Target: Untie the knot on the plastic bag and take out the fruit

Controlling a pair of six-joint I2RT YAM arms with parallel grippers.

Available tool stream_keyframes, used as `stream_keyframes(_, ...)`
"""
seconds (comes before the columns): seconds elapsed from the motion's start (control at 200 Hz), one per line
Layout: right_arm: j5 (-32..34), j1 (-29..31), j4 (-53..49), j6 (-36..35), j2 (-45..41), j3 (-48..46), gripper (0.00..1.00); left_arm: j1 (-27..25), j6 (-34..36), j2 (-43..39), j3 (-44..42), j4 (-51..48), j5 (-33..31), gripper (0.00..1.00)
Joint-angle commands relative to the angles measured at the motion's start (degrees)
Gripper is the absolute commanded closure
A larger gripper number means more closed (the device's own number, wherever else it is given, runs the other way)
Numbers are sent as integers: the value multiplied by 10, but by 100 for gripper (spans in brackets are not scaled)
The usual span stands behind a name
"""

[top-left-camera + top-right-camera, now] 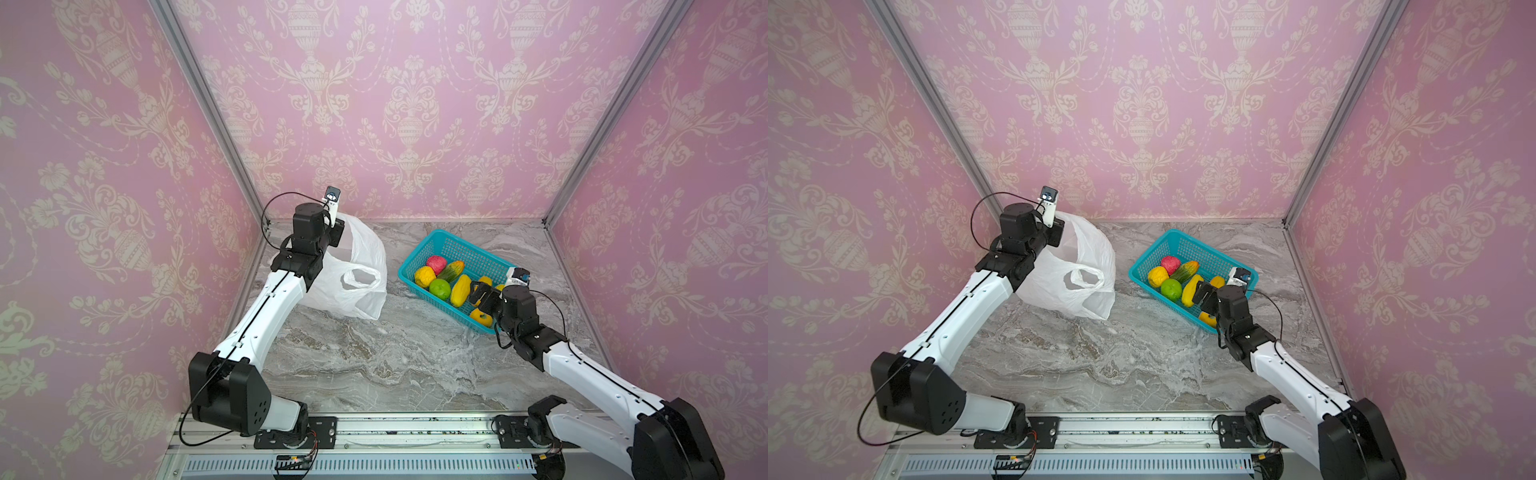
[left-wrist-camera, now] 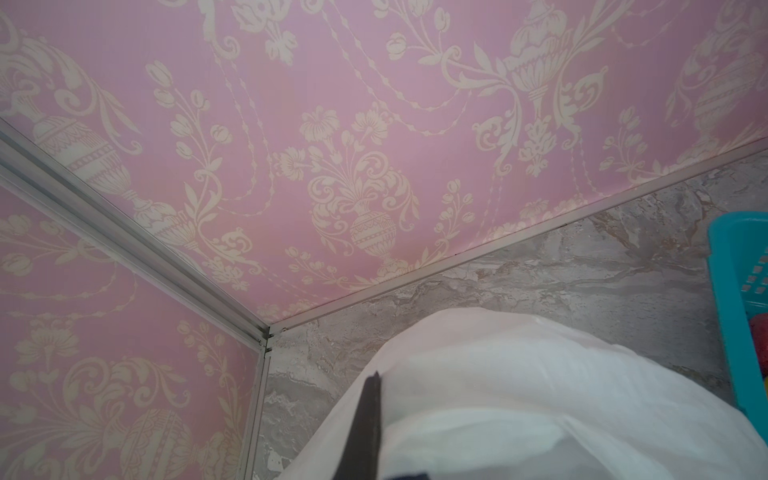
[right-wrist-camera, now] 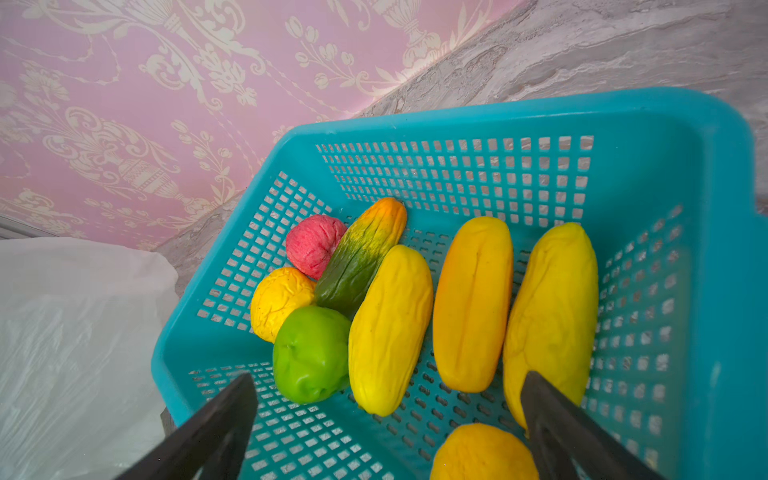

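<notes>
Small toy-like fruit (image 3: pixel 390 328), eight pieces, yellow, green, pink-red, all lie in teal plastic mesh basket (image 1: pixel 417 251), centre-right in both top views. Thin crinkly translucent white plastic bag (image 1: pixel 357 303) centre-left on grey marble tabletop (image 1: pixel 374 365), looks emptied; white loop handle (image 1: pixel 374 282) hangs free, nothing tied that I see. Left gripper (image 2: pixel 375 386) clamped tight, seemingly pinching bag's rear rim, props mouth up. Right gripper (image 3: pixel 386 378) spread wide, empty, hovers over basket, drop-off spot I guess. Task looks nearly finished.
</notes>
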Motion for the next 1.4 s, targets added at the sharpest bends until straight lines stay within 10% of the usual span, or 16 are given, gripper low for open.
stream_keyframes(0.0, 1, 2, 23, -18, -10, -8, 0, 5, 13, 22, 37, 20, -3, 100)
stream_keyframes(0.38, -13, 2, 18, -14, 22, 11, 0, 5, -81, 93, -2, 57, 87, 100)
stream_keyframes(0.515, -18, 2, 20, -11, -7, -1, 0, 5, -127, 94, 11, 38, 115, 47)
stream_keyframes(0.615, -7, 2, -44, -1, -29, 28, 0, 5, -166, 73, 16, 29, 124, 26)
stream_keyframes(0.645, 10, 2, -83, 15, -35, 44, 0, 5, -174, 61, 13, 28, 125, 1)
stream_keyframes(0.806, 28, 1, -183, 24, -64, 89, 0, 5, -222, -31, -45, 35, 120, 1)
stream_keyframes(0.976, 30, -1, -73, -22, -141, 9, 0, 10, -249, -180, -167, 93, 76, 1)
stream_keyframes(1.396, 115, -45, -32, -134, -188, 52, 0, 26, -289, -460, -445, 8, -201, 1)
